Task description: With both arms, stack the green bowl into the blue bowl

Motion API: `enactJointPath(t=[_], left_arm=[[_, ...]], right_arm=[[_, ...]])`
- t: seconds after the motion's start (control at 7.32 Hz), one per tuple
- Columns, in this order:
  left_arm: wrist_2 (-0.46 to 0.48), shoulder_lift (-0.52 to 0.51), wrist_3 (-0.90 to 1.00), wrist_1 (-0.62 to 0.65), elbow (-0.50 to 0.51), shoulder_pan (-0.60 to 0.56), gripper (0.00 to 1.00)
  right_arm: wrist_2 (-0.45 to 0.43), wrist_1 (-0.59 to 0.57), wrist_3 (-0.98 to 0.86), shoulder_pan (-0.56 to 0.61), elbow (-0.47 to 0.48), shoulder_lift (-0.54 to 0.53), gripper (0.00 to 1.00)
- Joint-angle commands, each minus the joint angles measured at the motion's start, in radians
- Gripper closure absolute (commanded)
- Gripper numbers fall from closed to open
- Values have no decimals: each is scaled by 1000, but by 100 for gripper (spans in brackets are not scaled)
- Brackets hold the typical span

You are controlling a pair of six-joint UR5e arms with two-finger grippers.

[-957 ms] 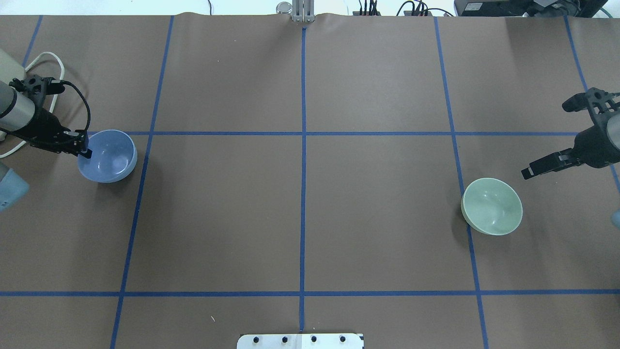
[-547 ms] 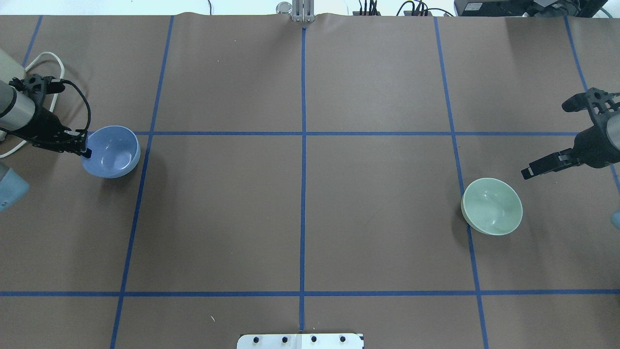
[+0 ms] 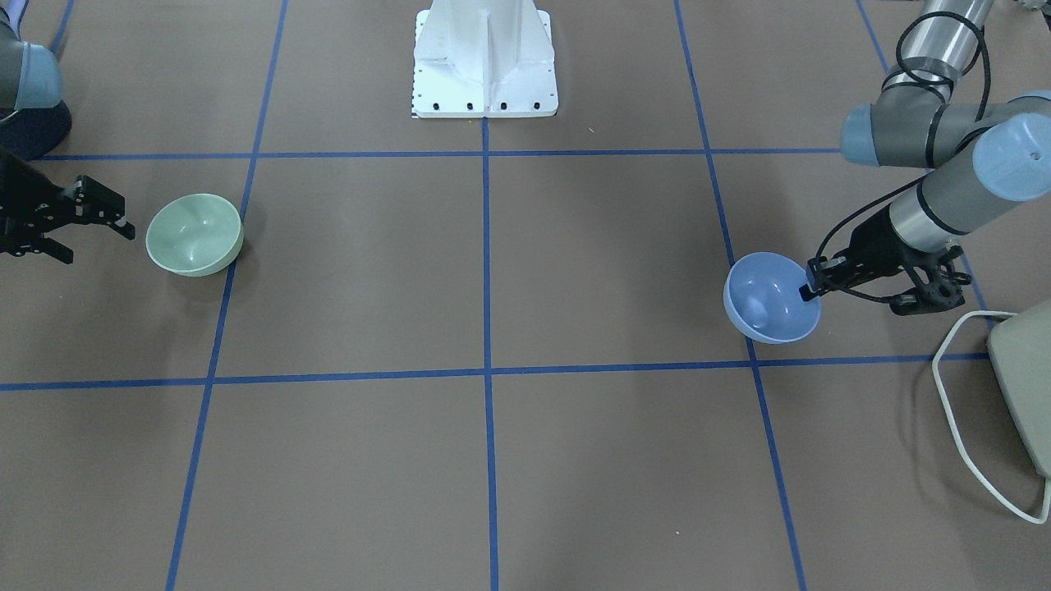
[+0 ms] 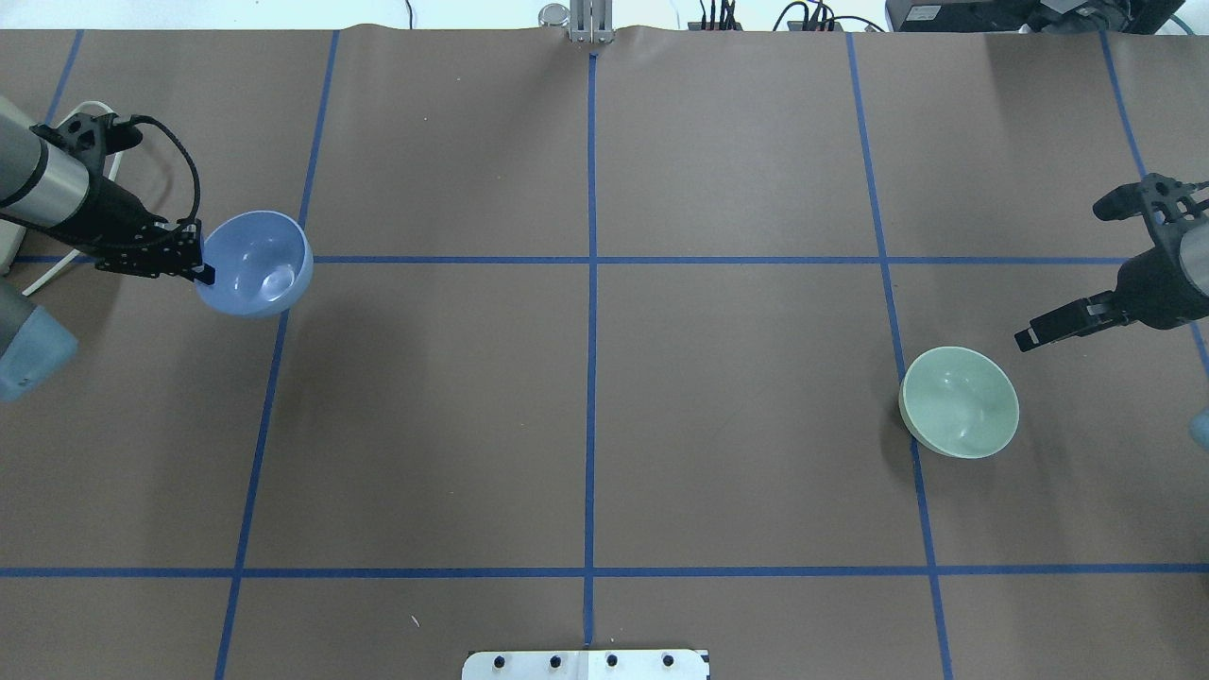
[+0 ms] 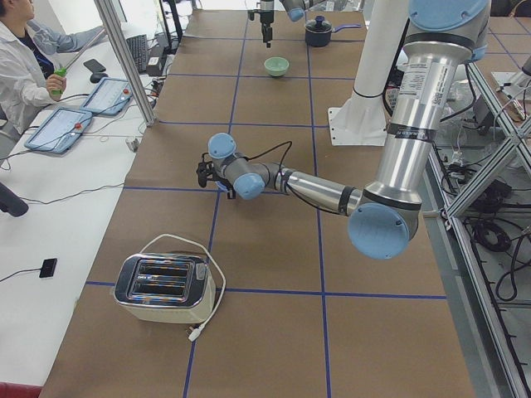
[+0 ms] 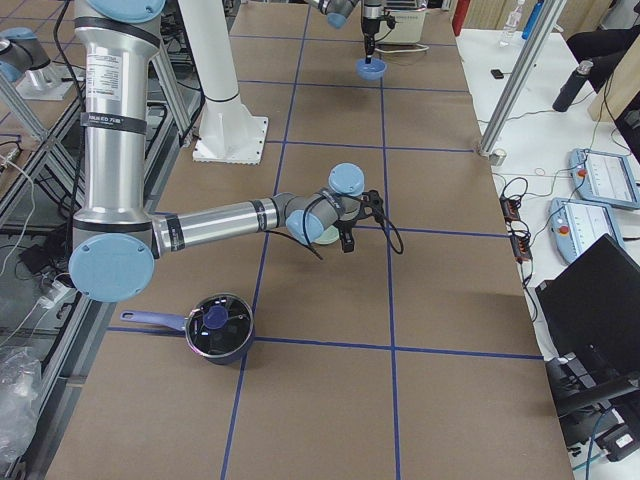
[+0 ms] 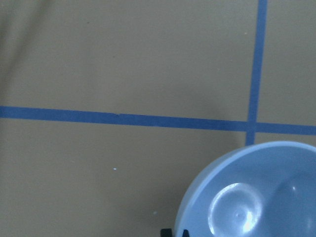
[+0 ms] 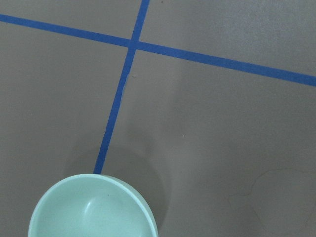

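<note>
Brown worktop (image 4: 586,425) fills the scene, ruled into squares by blue tape (image 4: 591,378); the white pedestal (image 3: 484,57) stands at the robot's edge, dead centre. Left arm (image 3: 944,205) is stretched low across its own side; right arm (image 6: 200,225) reaches out low over the other end. A chrome toaster (image 5: 163,288) sits at the far left end, its white cord looped on the paper; a dark pot (image 6: 218,328) with a blue-knobbed lid sits at the far right end. Now the bowls: blue bowl (image 4: 255,264) is on the left, over a tape crossing, tipped with its mouth angled away from the arm, and it looks raised off the paper, its shadow thrown to one side; green bowl (image 4: 959,401) rests upright on the right, sitting across a tape line, well apart from the blue one. Left gripper (image 3: 809,287) is pinched narrow on the blue bowl's rim, one finger inside, one outside; right gripper (image 3: 98,246) is spread wide, holding nothing, just beside the green bowl and not touching it.
</note>
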Motion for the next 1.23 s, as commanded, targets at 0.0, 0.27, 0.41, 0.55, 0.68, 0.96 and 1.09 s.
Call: enactJointPath(t=[0.0, 0.27, 0.41, 0.55, 0.68, 0.96, 1.09], left_arm=[[3, -87, -241, 3, -27, 59, 94], [38, -150, -436, 45, -79, 154, 94], [84, -243, -473, 194, -110, 198, 94], [145, -335, -475, 360, -136, 241, 94], [182, -359, -483, 395, -141, 287, 94], [250, -403, -538, 394, -119, 367, 94], [262, -438, -556, 392, -90, 386, 94]], right_arm=[[1, 0, 0, -15, 0, 0, 0], [-2, 24, 1, -43, -6, -2, 0], [-2, 75, 1, -60, -43, 0, 0], [-4, 118, 3, -71, -73, 0, 0], [-4, 123, 3, -77, -81, 2, 1], [-10, 123, 3, -86, -83, 2, 1], [-11, 123, 3, -89, -83, 2, 1]])
